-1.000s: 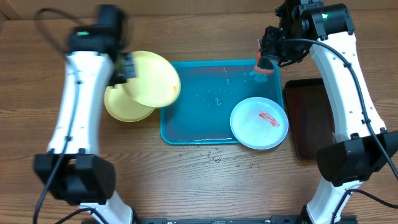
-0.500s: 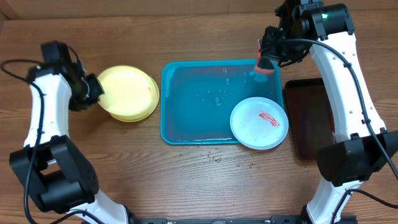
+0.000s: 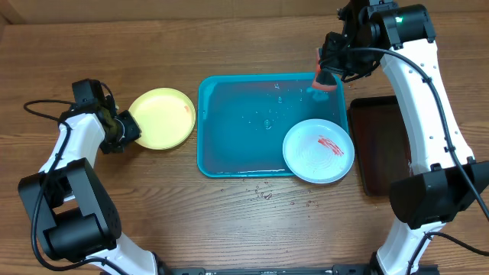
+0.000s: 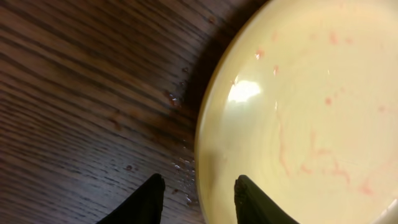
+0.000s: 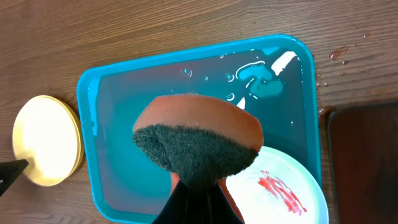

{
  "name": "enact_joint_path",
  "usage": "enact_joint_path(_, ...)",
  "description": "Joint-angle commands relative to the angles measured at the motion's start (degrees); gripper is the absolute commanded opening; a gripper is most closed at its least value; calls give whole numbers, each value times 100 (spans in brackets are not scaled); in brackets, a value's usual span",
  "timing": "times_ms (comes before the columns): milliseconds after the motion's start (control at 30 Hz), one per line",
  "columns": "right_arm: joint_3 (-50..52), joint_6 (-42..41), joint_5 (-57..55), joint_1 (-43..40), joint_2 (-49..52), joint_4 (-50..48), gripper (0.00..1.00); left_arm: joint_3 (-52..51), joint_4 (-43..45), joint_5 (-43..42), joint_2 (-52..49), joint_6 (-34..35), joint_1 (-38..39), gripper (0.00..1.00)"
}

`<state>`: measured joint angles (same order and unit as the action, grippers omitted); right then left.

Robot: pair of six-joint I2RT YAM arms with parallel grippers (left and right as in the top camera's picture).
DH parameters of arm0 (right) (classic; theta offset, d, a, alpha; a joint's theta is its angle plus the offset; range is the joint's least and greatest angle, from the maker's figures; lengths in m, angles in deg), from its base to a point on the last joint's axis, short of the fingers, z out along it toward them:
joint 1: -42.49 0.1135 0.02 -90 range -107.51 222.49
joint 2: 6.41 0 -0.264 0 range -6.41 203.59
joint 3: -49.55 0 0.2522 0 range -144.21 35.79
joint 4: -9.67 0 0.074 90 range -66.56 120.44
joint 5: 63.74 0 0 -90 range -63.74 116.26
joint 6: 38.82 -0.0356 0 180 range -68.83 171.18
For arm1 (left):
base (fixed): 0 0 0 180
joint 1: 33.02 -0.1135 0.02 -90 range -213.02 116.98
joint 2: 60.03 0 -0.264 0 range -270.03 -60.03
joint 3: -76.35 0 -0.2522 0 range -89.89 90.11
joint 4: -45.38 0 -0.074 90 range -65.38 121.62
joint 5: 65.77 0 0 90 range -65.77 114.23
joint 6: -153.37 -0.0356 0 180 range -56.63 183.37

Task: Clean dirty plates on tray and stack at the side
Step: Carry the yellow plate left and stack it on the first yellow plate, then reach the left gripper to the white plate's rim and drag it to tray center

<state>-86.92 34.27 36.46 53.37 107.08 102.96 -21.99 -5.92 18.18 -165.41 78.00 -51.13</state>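
1. Wooden bench (image 3: pixel 244 229) carries the yellow plates (image 3: pixel 160 118), stacked left of the tray (image 3: pixel 237 114); left fingers (image 4: pixel 147 200) stand parted astride their rim, gripping nothing.
2. Left arm lies low, elbow bent.
3. Right fingers (image 5: pixel 186 205) pinch a sponge (image 5: pixel 199 140) above the tray's far right corner; the blue-rimmed plate (image 3: pixel 318 150) lies inside.

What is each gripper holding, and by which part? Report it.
Right gripper pinches the sponge around its middle. Left gripper holds nothing: its jaws stand apart astride the yellow plate at its rim.
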Motion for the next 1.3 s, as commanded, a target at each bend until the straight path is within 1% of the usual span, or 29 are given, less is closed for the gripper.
enact_joint_path(0,-22,28,-9,-13,-33,-28,4,494,-323,-603,127,-229,17,41)
enact_joint_path(100,-24,26,-7,-13,-33,-11,4,1231,-933,-612,127,-398,101,41)
enact_joint_path(133,-22,26,-7,-13,-33,-4,4,1510,-1132,-575,127,-490,155,41)
enact_joint_path(200,-22,26,-7,-13,-33,17,4,2002,-1451,-553,127,-570,275,47)
enact_joint_path(267,-24,26,-7,-13,-33,48,4,2446,-1770,-592,127,-579,431,47)
enact_joint_path(367,-24,26,-7,-13,-33,57,4,2830,-2118,-986,127,-787,767,49)
enact_joint_path(467,-24,26,-9,-13,-33,52,4,2857,-2271,-1493,127,-778,1296,48)
enact_joint_path(500,-24,26,-9,-13,-33,52,4,2822,-2277,-1602,125,-717,1464,48)
enact_joint_path(667,-22,24,15,-13,-33,55,4,2586,-2094,-1648,125,129,2581,49)
enact_joint_path(833,-24,26,15,-13,-33,70,4,2284,-1401,-1650,122,693,3602,58)
enact_joint_path(933,-22,26,15,-13,-33,74,4,2085,-973,-1674,44,863,4022,59)
enact_joint_path(1067,-24,92,9,-13,-33,96,4,2033,-890,-2041,-339,879,4336,60)
enact_joint_path(1200,-24,201,9,-13,-33,164,4,2033,-782,-2481,-850,1034,4564,55)
enact_joint_path(1267,-24,210,9,-13,-33,170,4,2033,-669,-2594,-1047,1078,4677,50)
